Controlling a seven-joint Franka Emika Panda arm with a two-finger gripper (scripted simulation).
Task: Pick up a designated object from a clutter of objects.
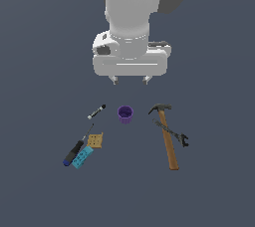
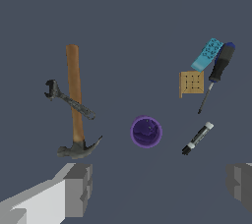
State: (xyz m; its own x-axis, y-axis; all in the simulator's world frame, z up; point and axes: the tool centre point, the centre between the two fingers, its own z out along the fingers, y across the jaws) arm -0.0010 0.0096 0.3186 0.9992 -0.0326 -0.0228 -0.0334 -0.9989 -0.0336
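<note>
- While the fingers (image 1: 130, 79) hang spread and empty above the purple cup (image 1: 125, 114), the teal brick (image 1: 82, 158) lies touching the screwdriver (image 1: 74, 150) handle.
- Closing there risks pinching the handle or nudging the tan tile (image 1: 95, 140).

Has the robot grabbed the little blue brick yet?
Not yet. The brick lies on the floor beside the screwdriver, near the tan tile. The gripper hangs open and empty above the purple cup. It must move over the brick, go down, close and lift.
</note>
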